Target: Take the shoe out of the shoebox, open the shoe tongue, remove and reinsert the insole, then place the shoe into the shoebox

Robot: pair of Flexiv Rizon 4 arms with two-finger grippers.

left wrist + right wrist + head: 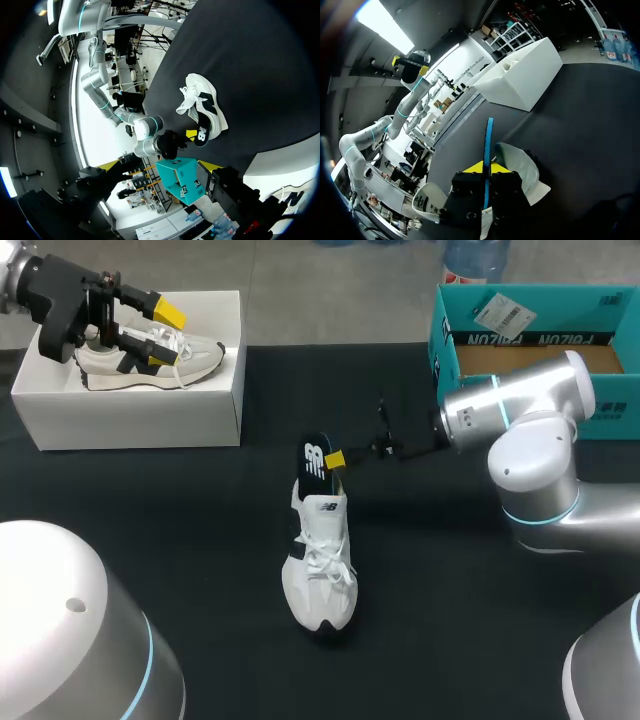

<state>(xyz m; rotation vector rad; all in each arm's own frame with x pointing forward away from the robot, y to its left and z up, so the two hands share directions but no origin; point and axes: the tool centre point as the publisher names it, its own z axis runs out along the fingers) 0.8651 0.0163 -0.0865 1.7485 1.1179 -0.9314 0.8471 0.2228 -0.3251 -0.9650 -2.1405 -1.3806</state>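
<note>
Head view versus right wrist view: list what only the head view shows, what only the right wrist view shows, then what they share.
Head view only: the teal box. Right wrist view only: both yellow tips of the right gripper pressed on the insole, seen edge-on. Both: the white shoe on the dark table, the insole partly out of it, the left gripper, and the white shoebox.

The left arm point(70, 620) and right arm point(535, 455) are showing rounded silver-white shells, cyan rings point(540, 517) glowing at the joints. The left gripper point(163, 335) and right gripper point(487, 169) are wearing boxy black bodies and yellow tips point(170, 312).
</note>
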